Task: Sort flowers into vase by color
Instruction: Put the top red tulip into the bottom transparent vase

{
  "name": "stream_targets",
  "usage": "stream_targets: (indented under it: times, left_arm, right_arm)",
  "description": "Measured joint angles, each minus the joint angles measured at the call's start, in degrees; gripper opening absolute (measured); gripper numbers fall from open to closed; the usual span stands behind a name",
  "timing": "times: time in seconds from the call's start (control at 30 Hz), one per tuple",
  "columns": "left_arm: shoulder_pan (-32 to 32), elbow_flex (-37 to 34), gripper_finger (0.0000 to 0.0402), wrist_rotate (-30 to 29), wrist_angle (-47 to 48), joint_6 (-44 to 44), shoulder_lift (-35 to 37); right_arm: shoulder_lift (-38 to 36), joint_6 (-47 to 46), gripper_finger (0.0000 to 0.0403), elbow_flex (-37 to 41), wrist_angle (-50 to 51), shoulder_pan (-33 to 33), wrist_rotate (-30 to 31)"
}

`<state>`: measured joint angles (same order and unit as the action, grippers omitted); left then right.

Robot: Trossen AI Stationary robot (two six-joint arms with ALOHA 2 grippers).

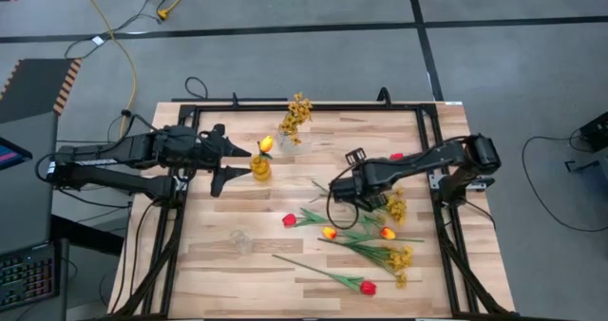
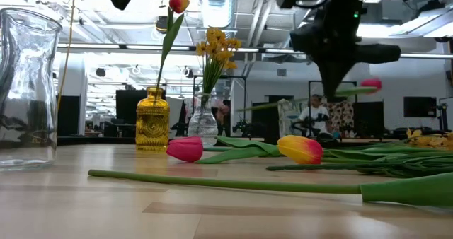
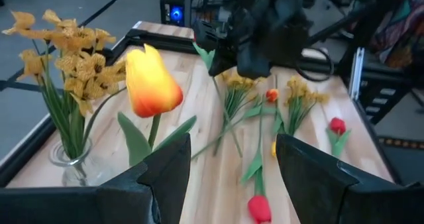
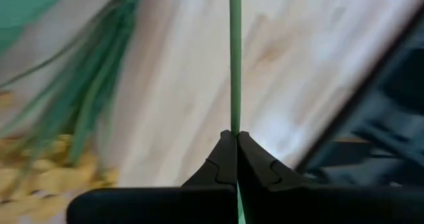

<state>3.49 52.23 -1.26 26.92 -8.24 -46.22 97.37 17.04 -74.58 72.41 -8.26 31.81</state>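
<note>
Jaws first: my right jaws are pinched shut on the thin green stem of a red tulip, lifted off the surface over the right half, with the bloom showing past my arm toward the far right edge; my left jaws stand about half open with nothing between them, hovering just beside the amber vase. Largest to smallest, the wooden surface carries everything. On its right half lies the loose pile of flowers: two mustard-yellow sprays, two yellow-orange tulips among them, one red tulip at the pile's left end and another long-stemmed red one near the front edge. Toward the far side stands a clear vase holding a mustard-yellow spray, and beside it the amber vase holds a yellow-orange tulip upright. An empty clear glass vase stands alone at front left, well apart from the pile.
</note>
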Motion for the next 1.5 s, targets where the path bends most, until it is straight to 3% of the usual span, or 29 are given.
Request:
stream_targets:
  times: [0.2, 0.7, 1.17, 1.5]
  left_arm:
    - [-0.24, 0.02, 0.0210, 0.02, 0.12, -3.49, -1.55]
    - [-4.89, 0.02, 0.0210, -0.53, -9.04, -4.90, -14.60]
    - [-5.46, 0.02, 0.0210, -1.68, -20.12, -5.56, -23.43]
    - [-5.46, 0.04, 0.0210, -2.45, -24.32, -7.57, -25.75]
  right_arm:
    - [-0.03, 1.94, 0.0023, -1.72, -1.03, -3.30, 11.01]
    - [-0.03, 29.28, 0.0024, -1.75, -20.85, -8.36, 34.89]
    - [-0.03, 52.43, 0.0024, -1.75, -45.83, -11.06, 37.35]
    - [-0.03, 58.47, 0.0024, -1.75, -52.49, -12.36, 37.29]
